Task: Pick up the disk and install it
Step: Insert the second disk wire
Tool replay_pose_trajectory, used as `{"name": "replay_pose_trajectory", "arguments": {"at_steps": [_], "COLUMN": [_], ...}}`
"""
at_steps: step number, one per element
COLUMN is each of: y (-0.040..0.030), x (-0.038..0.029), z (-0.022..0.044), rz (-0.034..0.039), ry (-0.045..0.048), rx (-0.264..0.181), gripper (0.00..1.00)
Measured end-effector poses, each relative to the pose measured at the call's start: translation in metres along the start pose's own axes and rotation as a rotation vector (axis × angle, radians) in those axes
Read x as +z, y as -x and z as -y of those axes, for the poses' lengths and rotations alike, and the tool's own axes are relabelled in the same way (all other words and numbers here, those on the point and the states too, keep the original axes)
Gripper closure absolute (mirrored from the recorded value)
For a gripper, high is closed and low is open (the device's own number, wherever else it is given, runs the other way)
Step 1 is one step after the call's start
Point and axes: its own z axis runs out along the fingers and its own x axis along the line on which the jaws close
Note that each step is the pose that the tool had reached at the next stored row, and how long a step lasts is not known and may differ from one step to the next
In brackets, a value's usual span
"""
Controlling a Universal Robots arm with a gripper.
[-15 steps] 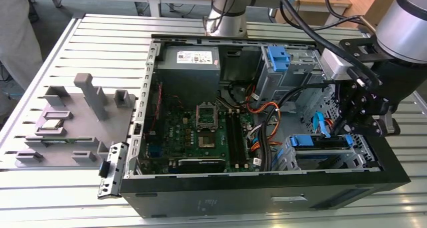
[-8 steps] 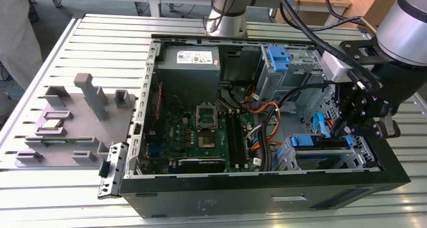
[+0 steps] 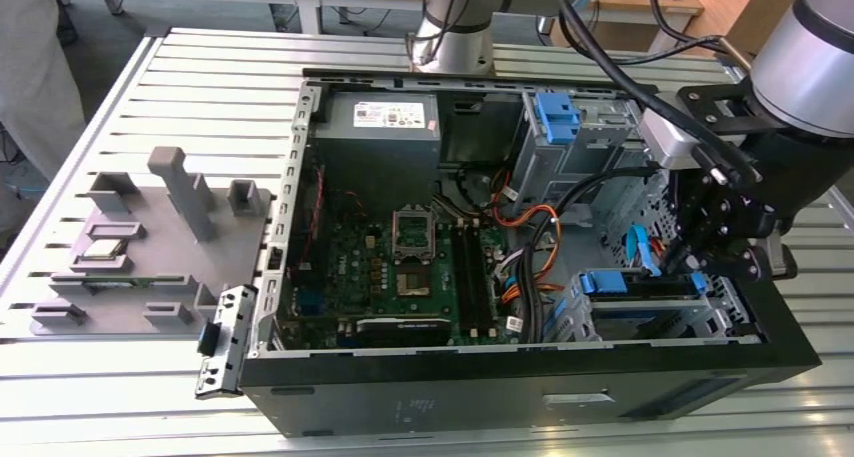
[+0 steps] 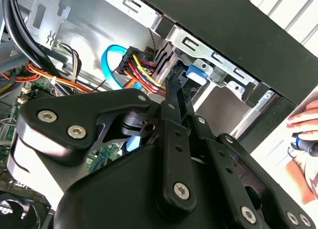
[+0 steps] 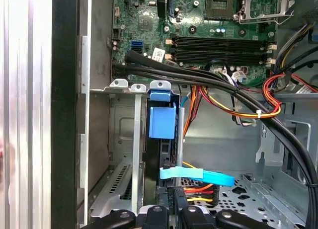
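Item: end effector point(image 5: 174, 214), inside the open computer case point(image 3: 534, 387) that lies on the slatted worktop point(image 3: 134, 377). State: clenched, with the tips drawn together in the second wrist view; whether they pinch any part of the carrier cannot be told. Item: the disk point(image 5: 162, 122), directly ahead of the end effector tips, standing on edge in the drive bay point(image 5: 135, 139) with its blue carrier tab at the end farthest from the tips (the exterior view shows the same blue frame point(image 3: 627, 282) just below the end effector point(image 3: 697, 267)). Item: flat blue data cable point(image 5: 198, 174) and red-yellow-black power leads point(image 5: 198, 189), crossing just beside the tips at the disk's near edge. Item: motherboard point(image 5: 208, 20), well beyond the disk from the end effector. Step in hand, as judged: installation, not pick-up, since the disk is off the worktop and between the bay rails. Requirement, as judged: seating calls for a straight push along the rails, square to the bay, with the tips kept off the leads so nothing snags or is trapped.
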Motion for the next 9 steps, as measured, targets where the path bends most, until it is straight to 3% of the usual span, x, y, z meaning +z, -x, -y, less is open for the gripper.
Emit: {"name": "replay_pose_trajectory", "arguments": {"at_steps": [3,9], "y": [-0.0003,-0.0019], "x": [0.0003,0.0005], "z": [-0.0004,-0.0005], "rz": [0.0074,0.0086], "ry": [-0.0003,-0.0003], "rx": [0.001,0.001], "gripper": [0.83,0.83]}}
